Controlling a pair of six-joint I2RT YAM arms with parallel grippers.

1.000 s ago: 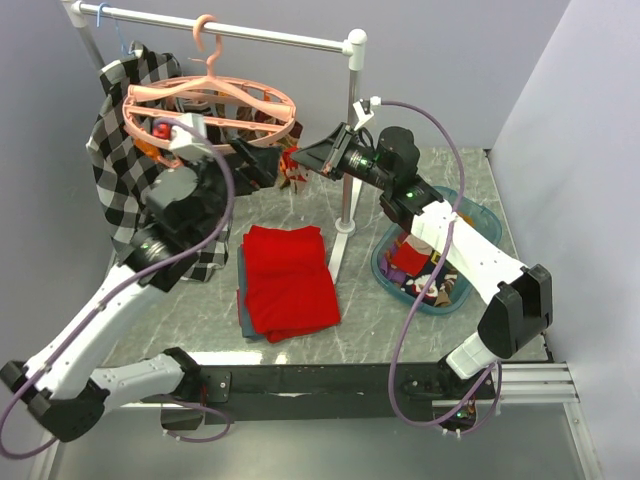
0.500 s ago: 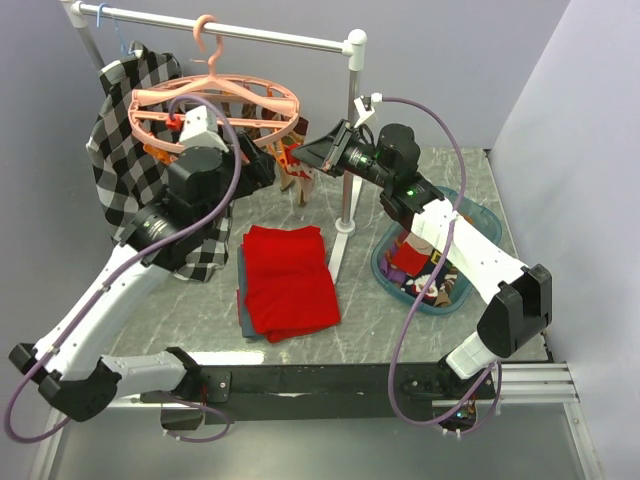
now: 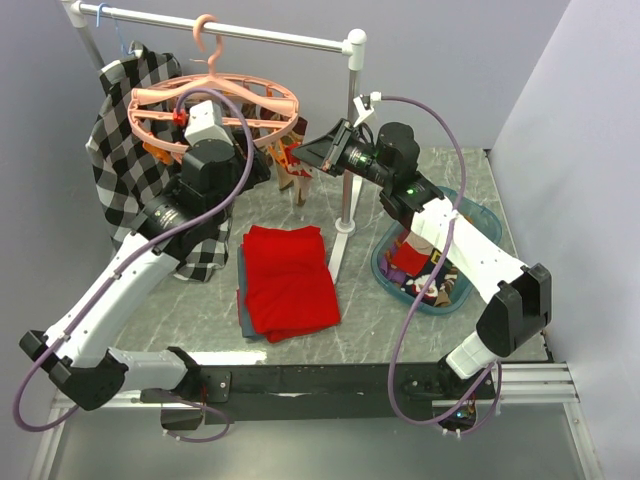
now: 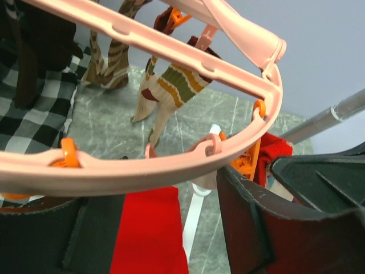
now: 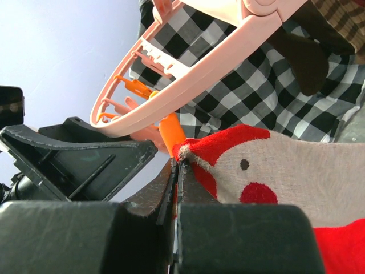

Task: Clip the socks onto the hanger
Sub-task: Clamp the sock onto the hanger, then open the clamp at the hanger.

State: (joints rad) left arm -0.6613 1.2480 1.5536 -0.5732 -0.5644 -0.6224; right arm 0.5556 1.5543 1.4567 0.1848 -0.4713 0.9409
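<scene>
Sock [image 5: 268, 165], red and grey with dark dots, is up in the air at the hanger [image 3: 215, 105], on the side nearest the rail stand [image 3: 350, 130]. Its cuff edge sits just beside 1 orange clip [image 5: 170, 130] hanging from the ring; I cannot tell if it touches.

Right gripper [image 5: 178, 171]: fingers pressed together on the very edge of that cuff. Thin bite.

Left gripper [image 4: 154, 188]: fingers spread wide, with the hanger's outer ring running across the gap. It is not clamped on anything I can see.

2 striped socks [image 4: 171, 85] are already pegged and dangling under the ring. More socks wait in the blue tub [image 3: 378, 268] on the worktop [image 3: 190, 310], under the right arm. The folded red cloth [image 3: 288, 280] lies mid-worktop, and the checked shirt [image 3: 120, 150] hangs behind the left arm.

Risks, as I judge them:
- The hanger swings free on its hook. With the left gripper spread, a push from the sock could shove the ring away rather than seat the cuff.
- The clip looks shut, so it must be pried open first.
- The small bite on the cuff could slip, dropping the sock.
- Both grippers crowd 1 spot, so collision is possible.

Writing: none legible in any view.
</scene>
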